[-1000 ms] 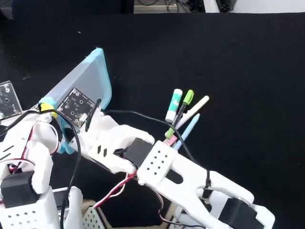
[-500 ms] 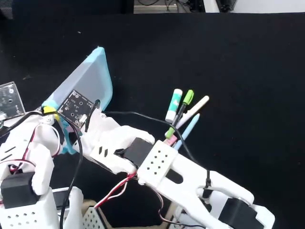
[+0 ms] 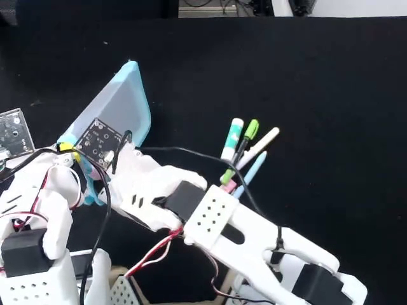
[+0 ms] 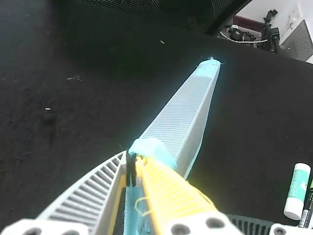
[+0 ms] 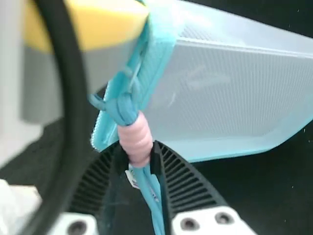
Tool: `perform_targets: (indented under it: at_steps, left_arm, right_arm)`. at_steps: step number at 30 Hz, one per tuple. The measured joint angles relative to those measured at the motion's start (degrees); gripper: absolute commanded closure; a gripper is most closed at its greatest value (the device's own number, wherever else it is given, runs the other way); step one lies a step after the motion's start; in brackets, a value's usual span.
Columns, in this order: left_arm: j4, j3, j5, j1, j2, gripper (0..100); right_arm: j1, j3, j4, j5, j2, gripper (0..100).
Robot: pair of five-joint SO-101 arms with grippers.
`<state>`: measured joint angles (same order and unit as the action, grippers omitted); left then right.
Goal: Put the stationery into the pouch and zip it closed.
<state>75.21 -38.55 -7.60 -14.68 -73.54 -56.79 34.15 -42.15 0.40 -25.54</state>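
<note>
A light blue mesh pouch stands tilted on edge at the table's left. My left gripper, with one yellow finger, is shut on the pouch's near end. My right gripper is shut on the zipper pull, a blue cord with a pink bead, at the pouch's corner beside the left gripper's yellow finger. The stationery lies in a cluster at the centre: a glue stick, a green marker, a cream pen and a blue pen.
The table is covered in black cloth. Both arms crowd the lower left; the right arm crosses over the near ends of the pens. A small circuit board sits at the left edge. Cables show beyond the far edge.
The pouch's far tip has risen slightly. Both grippers have shifted a little, the left one keeping its hold and the right one closing on the zipper pull. The stationery has not moved.
</note>
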Motion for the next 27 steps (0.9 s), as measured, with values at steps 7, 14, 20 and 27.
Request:
perform_targets:
  at_steps: [7, 14, 20, 27]
  left_arm:
    - [0.0, 0.0, 0.0, 0.0, 0.0, 97]
    - [0.1, 0.0, -0.1, 0.1, 0.0, 97]
    - [0.1, 0.0, -0.1, 0.4, 0.0, 97]
    - [-0.3, 0.0, -0.1, 0.4, 0.3, 97]
  right_arm:
    - [0.0, -2.8, -8.2, 0.0, 0.0, 98.8]
    - [0.0, -1.8, -10.0, -0.1, -2.0, 98.8]
    - [0.0, 4.7, -10.0, -0.1, -10.9, 98.8]
    - [0.0, 8.8, -9.6, -0.2, -13.9, 98.8]
